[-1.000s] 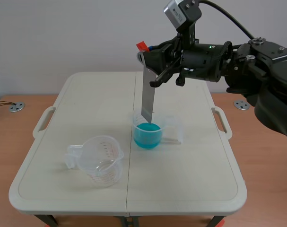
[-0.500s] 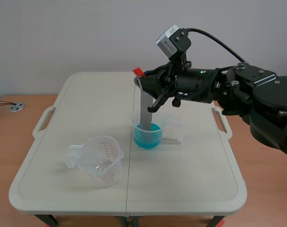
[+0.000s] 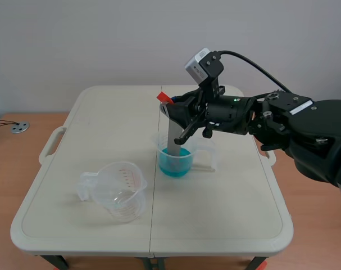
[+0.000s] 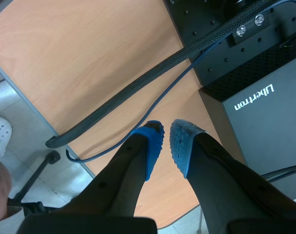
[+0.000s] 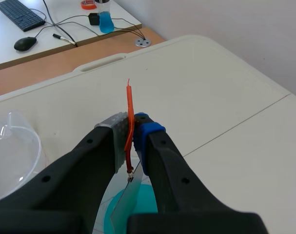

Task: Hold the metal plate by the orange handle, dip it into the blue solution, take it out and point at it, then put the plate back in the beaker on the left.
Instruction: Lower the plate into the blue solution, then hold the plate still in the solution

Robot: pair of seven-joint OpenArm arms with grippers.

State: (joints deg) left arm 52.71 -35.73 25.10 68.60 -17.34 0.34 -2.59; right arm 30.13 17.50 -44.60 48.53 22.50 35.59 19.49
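Pinching the flat orange handle [image 5: 129,105] in closed fingers, the right gripper [image 5: 132,134] holds the grey metal plate [image 3: 172,135] upright so its end dips into the clear beaker's blue solution [image 3: 175,162]; left gripper [image 4: 166,144] nearly closed, empty.

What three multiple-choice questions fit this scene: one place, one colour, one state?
1. Where is the metal plate's lower end?
A) in the blue solution
B) in the empty beaker
C) flat on the table

2. What colour is the plate's handle?
A) green
B) orange
C) white

3. The right gripper is:
A) open
B) shut on nothing
C) shut on the orange handle

Answers:
A: it dips into the blue liquid.
B: an orange strip shows between the fingers.
C: both fingers press on it.
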